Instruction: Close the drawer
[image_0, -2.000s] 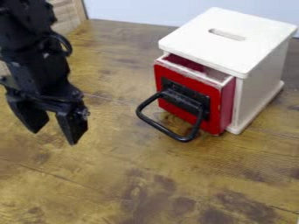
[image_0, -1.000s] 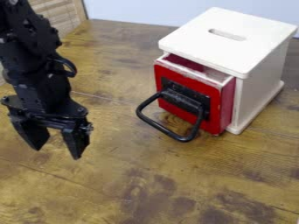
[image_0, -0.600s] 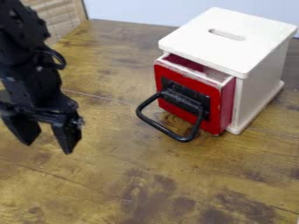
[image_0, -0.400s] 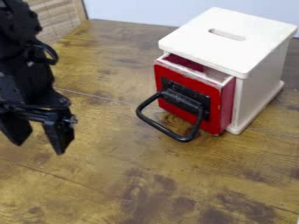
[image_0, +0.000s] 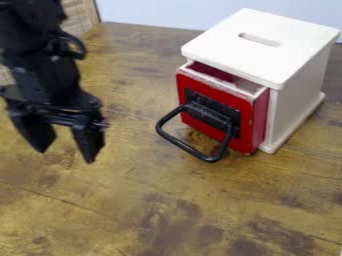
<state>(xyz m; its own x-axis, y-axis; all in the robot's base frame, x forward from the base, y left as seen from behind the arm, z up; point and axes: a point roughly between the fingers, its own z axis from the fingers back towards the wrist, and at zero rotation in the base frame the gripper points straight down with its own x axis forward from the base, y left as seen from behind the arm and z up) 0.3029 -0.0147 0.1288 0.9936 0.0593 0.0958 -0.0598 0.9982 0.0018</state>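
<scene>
None of the closing is done yet, as I'm judging it: the drawer (image_0: 222, 113) is still standing a little proud of its white box (image_0: 275, 68), with a dark gap showing along its top edge. I'm holding the end effector (image_0: 62, 137) over the wooden table (image_0: 160, 205), fingers spread wide, pointing down and gripping nothing. The drawer is sitting well off to the right of the end effector, nothing between them but bare table. Its red front is facing left and toward the camera, roughly at the end effector, with the black loop handle (image_0: 195, 136) drooping forward. Its sliding axis is running back and right into the box. The whole push is still left.
</scene>
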